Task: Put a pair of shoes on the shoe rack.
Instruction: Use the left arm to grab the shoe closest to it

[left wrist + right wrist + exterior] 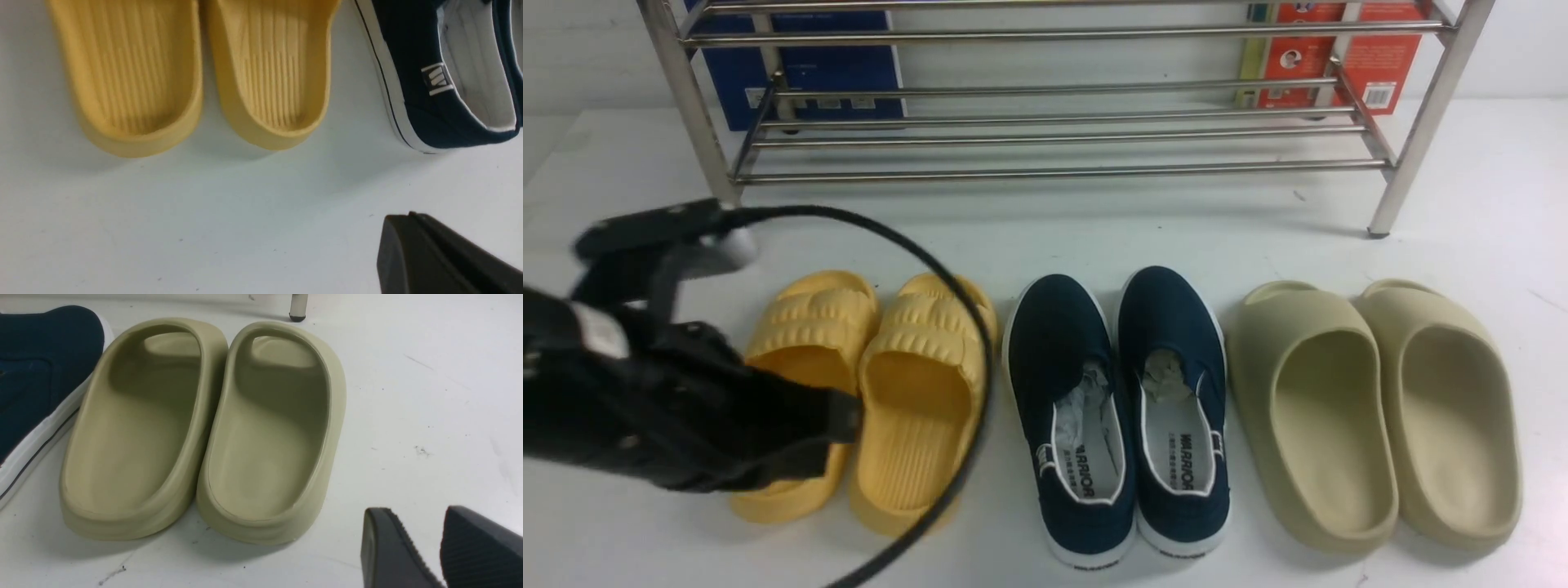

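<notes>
Navy pair on the white surface, not on the rack.

I find the pair of shoes point(1116, 408) side by side, toes towards the far edge, midway along the white surface point(1045, 237) and close to its near edge, well apart from the shoe rack point(1045, 171) along the far edge. Yellow slides point(874, 392) lie on their left-edge side, beige slides point(1372, 408) on their right. My left gripper point(402, 230) is closed tight on nothing by the yellow heels. My right gripper point(416, 528) stands parted and empty near the beige slides.
</notes>
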Robot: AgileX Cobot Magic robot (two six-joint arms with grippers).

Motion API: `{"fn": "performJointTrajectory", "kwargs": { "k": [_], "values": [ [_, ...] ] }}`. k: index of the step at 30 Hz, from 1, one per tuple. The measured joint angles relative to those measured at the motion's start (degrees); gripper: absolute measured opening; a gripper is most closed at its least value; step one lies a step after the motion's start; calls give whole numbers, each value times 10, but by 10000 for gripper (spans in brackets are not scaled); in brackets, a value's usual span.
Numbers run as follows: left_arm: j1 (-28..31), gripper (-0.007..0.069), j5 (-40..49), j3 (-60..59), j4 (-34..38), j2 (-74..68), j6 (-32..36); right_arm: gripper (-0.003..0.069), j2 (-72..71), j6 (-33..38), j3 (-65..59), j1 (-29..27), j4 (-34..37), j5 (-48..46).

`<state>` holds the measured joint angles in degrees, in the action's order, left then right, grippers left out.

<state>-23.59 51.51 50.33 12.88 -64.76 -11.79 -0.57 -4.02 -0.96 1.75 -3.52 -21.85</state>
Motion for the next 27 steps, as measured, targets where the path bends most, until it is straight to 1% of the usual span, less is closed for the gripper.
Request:
{"fn": "performJointTrajectory", "kwargs": {
  "k": [1,2,6,7,8,9,10,12,15,16,17,19,20,22,24,27],
  "values": [
    [0,-13,-1,2,0,0,-5,239,0,0,0,0,0,0],
    [-45,-13,-7,17,-28,-31,-39,239,0,0,0,0,0,0],
    [-140,-13,-14,62,-97,-114,-159,239,0,0,0,0,0,0],
    [-143,-13,-14,67,-100,-122,-164,239,0,0,0,0,0,0],
    [-164,-13,-17,84,-115,-149,-193,239,0,0,0,0,0,0],
    [-174,-13,-21,97,-122,-168,-208,239,0,0,0,0,0,0],
    [-178,-7,-22,107,-126,-182,-214,239,0,0,0,0,0,0],
    [-182,36,-22,135,-129,-217,-223,239,0,0,0,0,0,0],
    [-179,153,-23,166,-136,-255,-227,239,0,0,0,0,0,0],
    [-177,181,-25,171,-136,-266,-227,239,0,0,0,0,0,0],
    [-174,237,-26,181,-136,-278,-227,239,0,0,0,0,0,0],
    [-166,314,-27,193,-134,-300,-228,239,0,0,0,0,0,0],
    [-163,329,-27,195,-133,-305,-228,239,0,0,0,0,0,0],
    [-150,399,-36,201,-129,-336,-229,239,0,0,0,0,0,0],
    [-144,417,-49,203,-129,-354,-230,239,0,0,0,0,0,0],
    [-142,413,-73,204,-116,-379,-231,239,0,0,0,0,0,0]
  ]
}}
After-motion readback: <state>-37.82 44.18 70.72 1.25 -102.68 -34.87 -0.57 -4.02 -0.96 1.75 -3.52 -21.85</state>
